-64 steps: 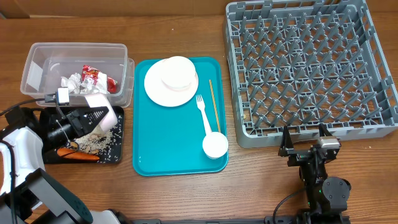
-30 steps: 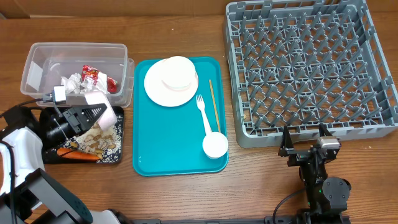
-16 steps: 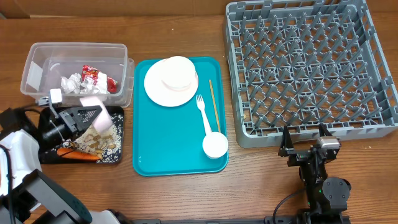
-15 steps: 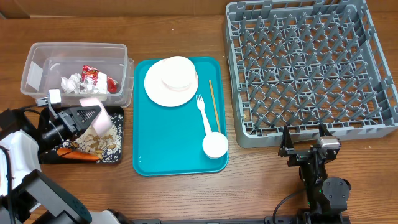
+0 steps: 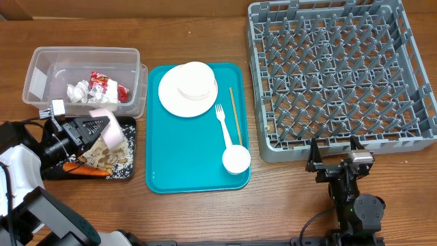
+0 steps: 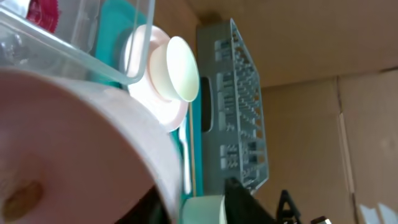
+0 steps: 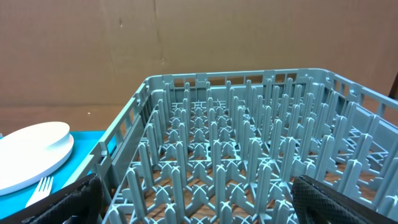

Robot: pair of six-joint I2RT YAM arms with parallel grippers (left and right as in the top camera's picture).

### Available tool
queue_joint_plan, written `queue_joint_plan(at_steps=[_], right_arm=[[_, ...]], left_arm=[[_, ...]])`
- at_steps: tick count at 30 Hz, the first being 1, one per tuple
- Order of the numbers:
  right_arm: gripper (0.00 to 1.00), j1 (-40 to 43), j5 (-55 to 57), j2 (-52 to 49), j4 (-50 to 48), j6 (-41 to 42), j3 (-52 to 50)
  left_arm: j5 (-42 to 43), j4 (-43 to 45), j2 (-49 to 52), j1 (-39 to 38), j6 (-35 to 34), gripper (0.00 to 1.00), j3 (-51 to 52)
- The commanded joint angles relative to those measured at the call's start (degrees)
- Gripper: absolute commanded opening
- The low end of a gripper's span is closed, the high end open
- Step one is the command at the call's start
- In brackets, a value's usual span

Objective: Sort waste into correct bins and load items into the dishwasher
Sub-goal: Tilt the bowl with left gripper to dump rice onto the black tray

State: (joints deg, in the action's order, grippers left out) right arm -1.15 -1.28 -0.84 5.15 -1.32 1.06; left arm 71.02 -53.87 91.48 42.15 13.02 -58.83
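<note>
Change: left gripper (image 5: 102, 126) and white bowl (image 5: 111, 132) have edged toward 9 o'clock; rice scraps (image 5: 102, 158) lie more spread out.
Left gripper: at the tilted bowl's rim over the black tray (image 5: 128, 172); grip or release, cannot tell.
Right gripper (image 5: 333, 156): jaws wide, empty, at the dish rack (image 5: 341, 68) 6 o'clock edge.
Around: carrot (image 5: 85, 169) on the tray; teal tray (image 5: 184, 164) at 3 o'clock.
In the way: clear tub (image 5: 41, 58), just beside the bowl at 12 o'clock.

Two arms, raised and well apart.
Left claw (image 5: 97, 127) points right; right claw (image 5: 333, 153) is spread wide, pointing away.
</note>
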Motion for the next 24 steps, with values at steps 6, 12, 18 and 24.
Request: queue_joint_plan(at_steps=[6, 12, 18, 24], right_arm=[[1.00, 0.26, -0.09, 0.68, -0.44, -0.02, -0.61], [1.00, 0.26, -0.09, 0.68, -0.44, -0.02, -0.61], [1.00, 0.26, -0.09, 0.68, -0.44, -0.02, -0.61], [1.00, 0.26, -0.09, 0.68, -0.44, -0.02, -0.61]], left_arm=[[0.52, 0.13, -1.49, 0.52, 0.28, 0.08, -0.04], [0.50, 0.15, -1.49, 0.61, 0.35, 0.05, -0.04], [0.55, 0.15, -1.49, 0.63, 0.59, 0.04, -0.04], [0.57, 0.13, -1.49, 0.63, 0.70, 0.04, -0.04]])
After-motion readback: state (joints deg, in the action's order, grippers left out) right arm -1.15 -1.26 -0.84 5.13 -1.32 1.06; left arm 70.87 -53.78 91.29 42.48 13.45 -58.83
